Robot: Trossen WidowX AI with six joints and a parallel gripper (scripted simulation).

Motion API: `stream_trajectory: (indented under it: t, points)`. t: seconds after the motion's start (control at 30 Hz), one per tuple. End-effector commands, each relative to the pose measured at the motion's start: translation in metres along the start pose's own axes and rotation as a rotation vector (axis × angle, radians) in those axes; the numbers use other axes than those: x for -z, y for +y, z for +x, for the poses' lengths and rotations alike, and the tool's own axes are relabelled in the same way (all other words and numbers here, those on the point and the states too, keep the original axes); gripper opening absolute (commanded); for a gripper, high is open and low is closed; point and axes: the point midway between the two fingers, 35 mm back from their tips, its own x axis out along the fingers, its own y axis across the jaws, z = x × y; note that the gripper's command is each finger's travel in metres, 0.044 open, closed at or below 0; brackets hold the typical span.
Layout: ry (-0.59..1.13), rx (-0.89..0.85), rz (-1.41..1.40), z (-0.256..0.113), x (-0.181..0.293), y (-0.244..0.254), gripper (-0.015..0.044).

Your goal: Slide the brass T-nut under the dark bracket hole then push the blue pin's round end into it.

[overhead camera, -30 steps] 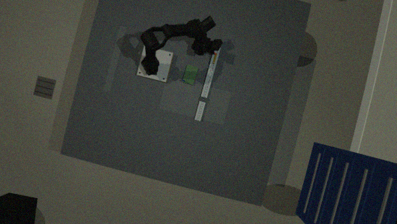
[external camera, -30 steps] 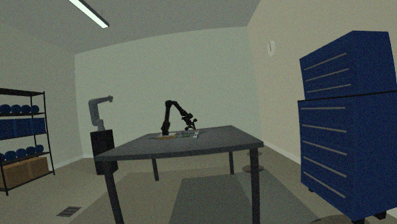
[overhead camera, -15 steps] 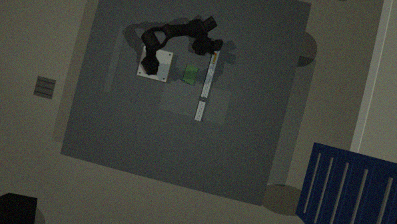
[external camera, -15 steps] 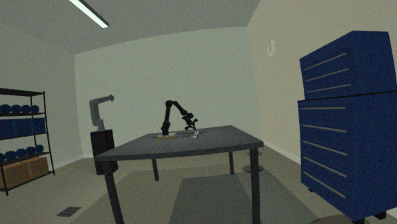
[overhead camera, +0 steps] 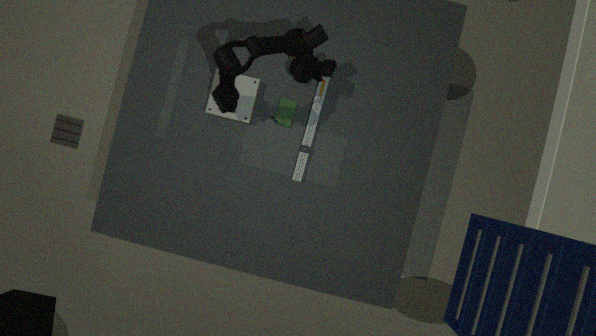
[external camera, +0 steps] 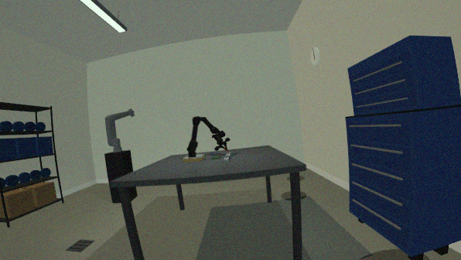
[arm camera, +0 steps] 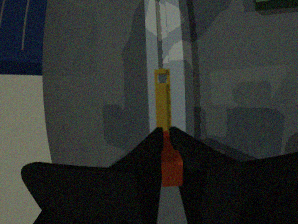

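The brass T-nut (arm camera: pixel 162 102) (overhead camera: pixel 321 89) points away from the fingertips, over the far-end part of the aluminum rail (arm camera: pixel 178 100) (overhead camera: pixel 311 122) (external camera: pixel 227 157), in line with its slot. Whether it touches the rail or sits in the slot cannot be told. My gripper (arm camera: pixel 165 132) (overhead camera: pixel 324 78) is shut on its orange handle (arm camera: pixel 172 171), which shows between and behind the fingertips. The dark bracket (overhead camera: pixel 305 148) crosses the rail nearer its other end; its hole is too small to see. The green tray (overhead camera: pixel 286 111) (arm camera: pixel 276 4) lies beside the rail. The blue pin cannot be made out.
The arm's white base plate (overhead camera: pixel 248 102) lies on the table beyond the green tray from the rail. The table (overhead camera: pixel 200 190) (external camera: pixel 162 170) carries everything. A blue drawer cabinet (overhead camera: pixel 505 280) (external camera: pixel 379 166) stands on the floor away from the table.
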Motion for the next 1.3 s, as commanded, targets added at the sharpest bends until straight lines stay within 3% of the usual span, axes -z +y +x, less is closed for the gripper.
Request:
stream_trajectory:
  t: [0.0, 1.27]
  points:
    - [0.002, 0.01, -0.003, -0.0002, 0.0006, 0.0016, -0.015]
    - [0.003, 0.098, -0.026, 0.0009, 0.0009, 0.0055, -0.015]
